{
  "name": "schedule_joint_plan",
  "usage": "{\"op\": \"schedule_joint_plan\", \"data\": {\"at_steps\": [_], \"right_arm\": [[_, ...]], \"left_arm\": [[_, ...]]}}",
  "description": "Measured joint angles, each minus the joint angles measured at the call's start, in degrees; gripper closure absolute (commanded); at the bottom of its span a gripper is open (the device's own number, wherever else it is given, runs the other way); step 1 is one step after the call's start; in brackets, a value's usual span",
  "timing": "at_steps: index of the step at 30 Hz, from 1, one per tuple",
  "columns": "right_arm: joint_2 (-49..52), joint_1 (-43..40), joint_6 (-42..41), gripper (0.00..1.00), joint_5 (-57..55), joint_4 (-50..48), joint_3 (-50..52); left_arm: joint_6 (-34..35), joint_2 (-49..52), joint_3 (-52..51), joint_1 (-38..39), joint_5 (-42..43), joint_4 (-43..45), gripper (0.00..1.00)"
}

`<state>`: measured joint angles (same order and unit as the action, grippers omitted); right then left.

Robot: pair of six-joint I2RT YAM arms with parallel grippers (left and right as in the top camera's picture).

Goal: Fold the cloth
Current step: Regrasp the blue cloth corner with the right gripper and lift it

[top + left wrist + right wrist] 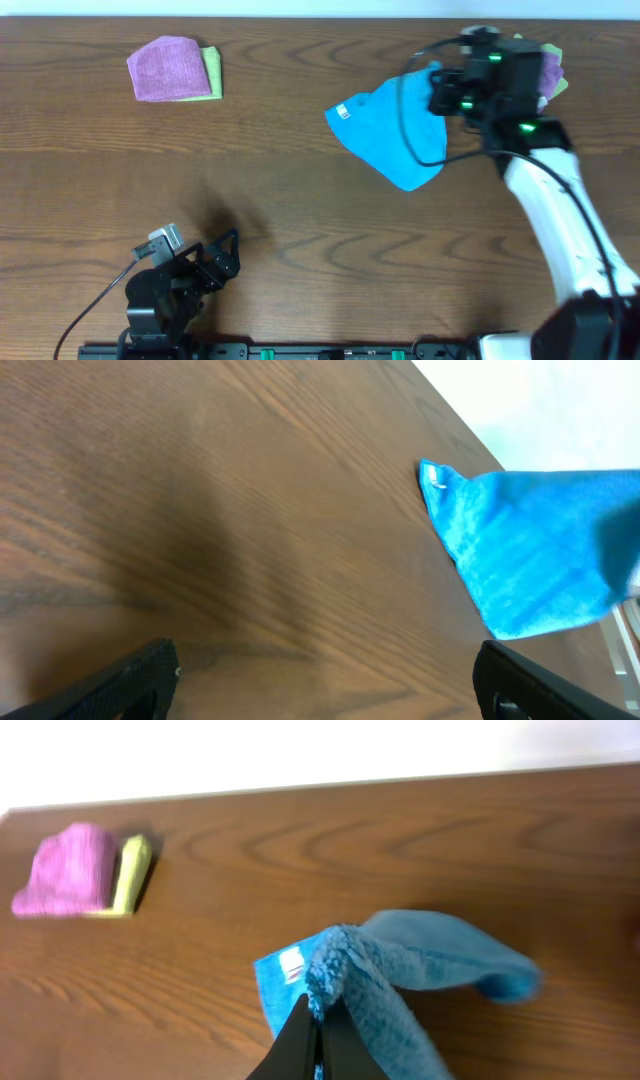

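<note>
The sky-blue cloth (392,135) hangs partly lifted at the table's right middle, its white-tagged corner (343,112) pointing left. My right gripper (440,95) is shut on the cloth's upper right edge; in the right wrist view the black fingers (322,1030) pinch a bunched fold of the cloth (420,970). The left wrist view shows the cloth (530,550) far off to the right. My left gripper (228,252) rests near the front left of the table, open, its fingertips (150,670) wide apart over bare wood with nothing between them.
A folded purple cloth (165,68) lies on a light green one (212,75) at the back left. More purple and green cloths (550,72) sit behind the right arm at the back right. The table's far edge (300,790) runs just behind them.
</note>
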<state>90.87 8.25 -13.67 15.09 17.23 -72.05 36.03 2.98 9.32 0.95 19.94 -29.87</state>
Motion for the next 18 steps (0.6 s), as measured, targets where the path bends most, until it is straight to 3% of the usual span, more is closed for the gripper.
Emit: {"op": "schedule_joint_plan", "data": {"at_steps": [9, 18], "right_arm": [[7.87, 4.48, -2.14, 0.99, -3.48, -11.89, 0.11], [14.43, 12.13, -4.11, 0.99, 0.2, -13.64, -0.74]], "left_arm": [[0.2, 0.68, -0.04, 0.0, 3.67, 3.96, 0.05], [0.2, 0.72, -0.04, 0.0, 3.65, 4.04, 0.05]]}}
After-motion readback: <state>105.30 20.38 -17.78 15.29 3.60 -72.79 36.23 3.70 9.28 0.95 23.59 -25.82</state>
